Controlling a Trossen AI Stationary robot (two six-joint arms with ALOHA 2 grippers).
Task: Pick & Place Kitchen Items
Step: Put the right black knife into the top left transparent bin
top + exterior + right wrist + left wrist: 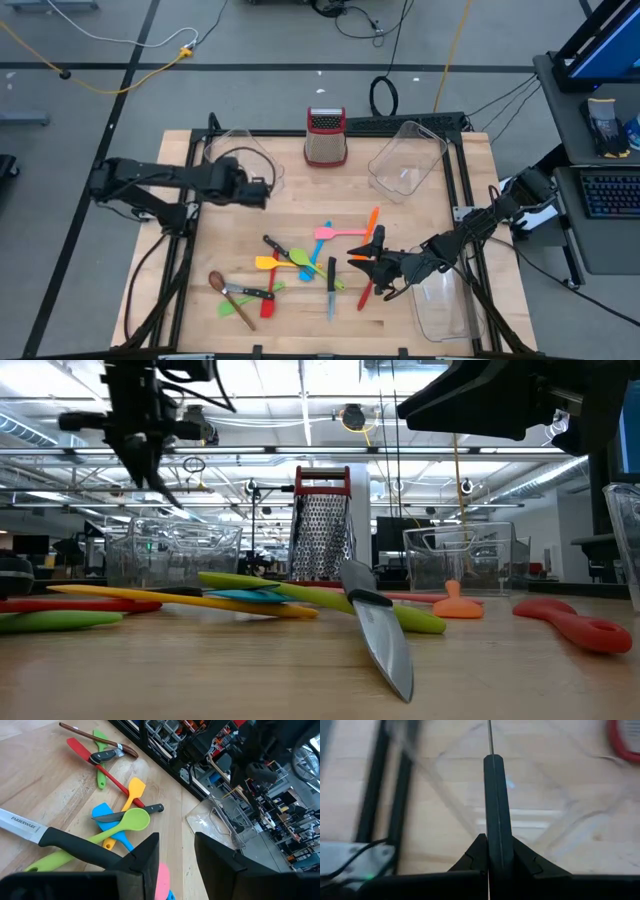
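Left hand [268, 190] sat over the clear bin [243, 152] at the table's [300, 200] back left, fingers clamped on the black handle of a knife [496, 815]; the thin blade ran on past the fingertips toward the bin wall.

Right hand [372, 262] hovered above the utensil pile toward the front right, fingers partly apart, nothing between them.

On the table below it: a black-handled knife [55, 837] with printed blade, a green spoon [107, 832], a blue spatula [102, 812], a yellow spatula [134, 790], a second small knife [135, 811] lying across them. Farther off, a red spatula [95, 765], a green spatula [101, 777] and a brown wooden spoon [95, 739] crossed together.

Box grater [325, 137] upright at back centre. Second clear bin [405, 160] back right, tilted; a third [445, 305] at front right edge.
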